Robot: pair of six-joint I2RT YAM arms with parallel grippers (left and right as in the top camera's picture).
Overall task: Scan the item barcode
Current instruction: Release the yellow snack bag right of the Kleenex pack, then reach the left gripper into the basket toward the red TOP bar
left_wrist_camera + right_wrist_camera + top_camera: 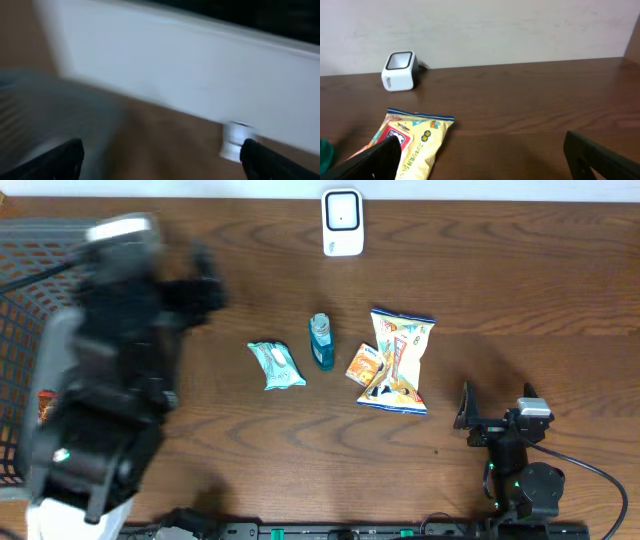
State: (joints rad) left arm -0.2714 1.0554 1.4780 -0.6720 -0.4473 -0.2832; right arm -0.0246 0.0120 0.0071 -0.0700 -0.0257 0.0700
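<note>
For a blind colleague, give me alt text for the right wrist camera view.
A white barcode scanner stands on the brown wooden table near the pale wall, upper left. A yellow snack bag lies at lower left. The right end effector is open, its dark fingers at the bottom corners, nothing between them.

Blocked on the left by a wire basket (pixel 18 330) and the blurred left arm (pixel 100 380) looming beside and over it. Mid-table crowded with a teal packet (pixel 276 365), bottle (pixel 321 341), small orange packet (pixel 364 365) and snack bag (pixel 400 355), with only narrow gaps between. Open wood from there up to the scanner (pixel 342 222), and wide bare table (pixel 540 310) to the right.
</note>
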